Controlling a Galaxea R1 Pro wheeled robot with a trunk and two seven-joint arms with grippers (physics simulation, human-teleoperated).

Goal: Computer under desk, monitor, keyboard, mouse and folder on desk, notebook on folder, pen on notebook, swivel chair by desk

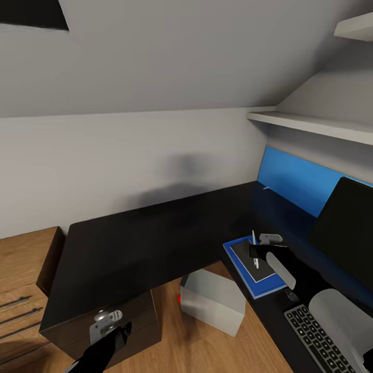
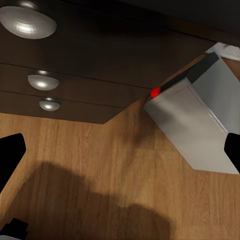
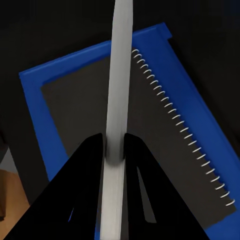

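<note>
White and slim, the short pen [image 3: 119, 95] is clamped between the two black fingers [image 3: 90, 165] of the right end effector [image 3: 114, 150], held above the thin grey spiral-bound notebook [image 3: 155, 135]. That notebook lies on the flat bright blue folder [image 3: 40, 95], which rests on the glossy black L-shaped surface [image 1: 145, 233] directly under the end effector. Nearer the robot than the end effector sit a small black mouse [image 1: 291, 295] and the silver-framed dark-keyed keyboard [image 1: 316, 336]; the wide black monitor [image 1: 347, 228] stands to its right. The left end effector [image 1: 111, 334] hangs low by the black drawer unit [image 2: 75, 75] with round silver knobs, fingers apart, facing the wooden floor [image 2: 115, 165]. Beyond it, the light grey boxy computer [image 2: 200, 120] stands under the surface.
</note>
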